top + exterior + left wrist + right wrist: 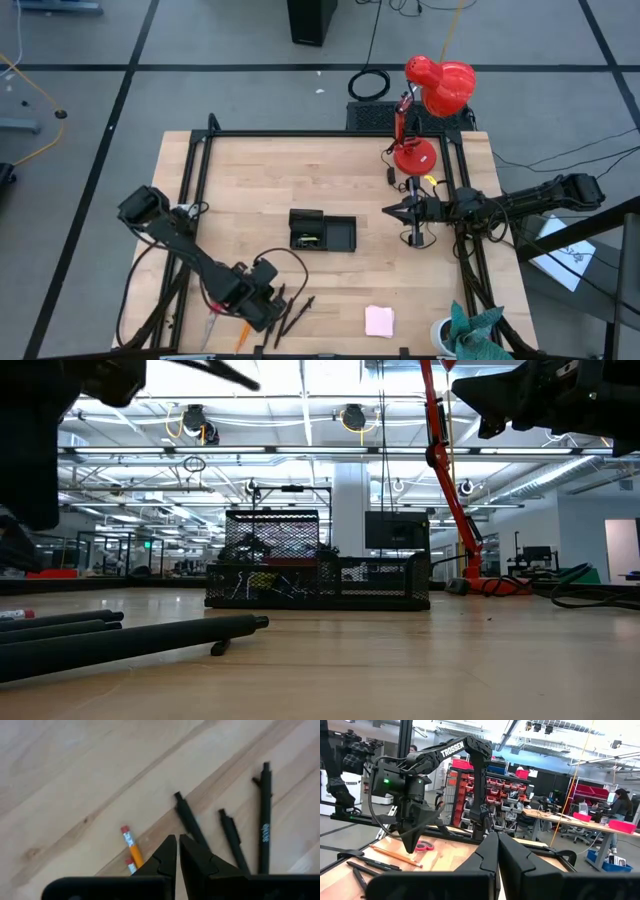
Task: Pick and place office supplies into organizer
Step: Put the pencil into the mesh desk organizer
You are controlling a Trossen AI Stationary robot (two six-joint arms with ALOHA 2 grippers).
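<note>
From above, the organizer (322, 231) sits mid-table, a yellow-green piece (311, 239) already in its taller compartment. The left gripper (268, 308) hovers well to the organizer's near-left, over a scatter of black pens (291, 313) and an orange pencil (243, 331); the pink note pad (379, 320) lies to the organizer's near-right. The right gripper (392, 211) waits just to the organizer's right, below the red desk lamp (432, 100).

At table height, the organizer (318, 571) stands across the boards, red and yellow items showing through its mesh wall, detail the overhead shot cannot resolve. Pens (130, 635) lie in the foreground, nearer the camera than the organizer.

The left wrist camera, which misses the organizer entirely, shows the left gripper (178, 842) clenched to a sliver and grasping nothing, tips above the boards between the pencil (131, 847) and three pens (230, 837).

The right wrist camera shows the right gripper (497, 840) pinched shut and empty. This view shows the red-handled scissors (423, 845) under the left arm, beside the pencil (396, 856).

The step in hand appears to be choosing the next supply. The left claw would need to spread, settle over a pen or the pencil, close, then carry it to the organizer.
</note>
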